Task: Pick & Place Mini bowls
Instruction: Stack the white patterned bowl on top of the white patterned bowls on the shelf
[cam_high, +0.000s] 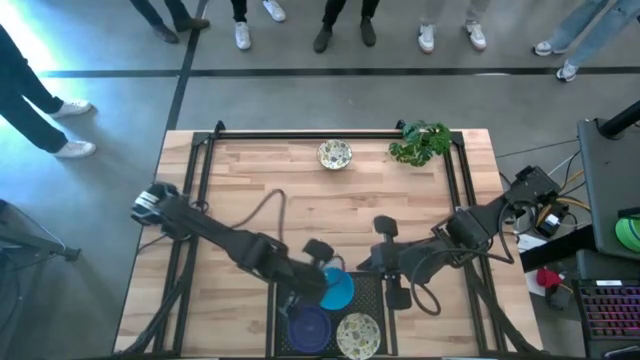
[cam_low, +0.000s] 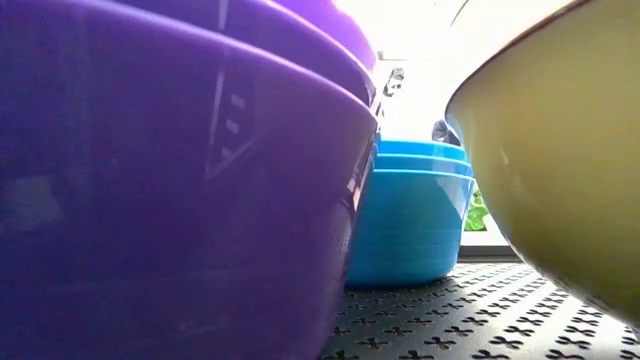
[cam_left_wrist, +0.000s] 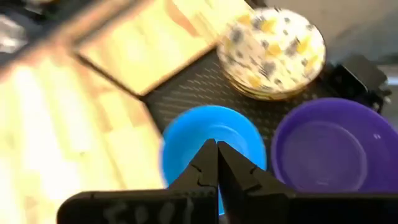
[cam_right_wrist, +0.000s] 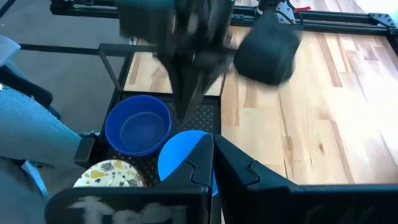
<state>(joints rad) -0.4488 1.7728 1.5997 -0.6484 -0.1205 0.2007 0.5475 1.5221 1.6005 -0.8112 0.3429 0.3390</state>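
A black mesh tray at the table's near edge holds three stacks of mini bowls: bright blue, purple and cream speckled. In the low view the blue stack rests on its base on the mesh, between the purple and cream walls. One more cream bowl lies near the far edge. My left gripper is shut, over the blue stack. My right gripper is shut, right of the blue stack. The left gripper shows blurred there.
A leafy green plant stands at the far right corner. A black frame rims the wooden table. Bare wood lies between the tray and the far cream bowl. People's feet line the floor beyond the far edge.
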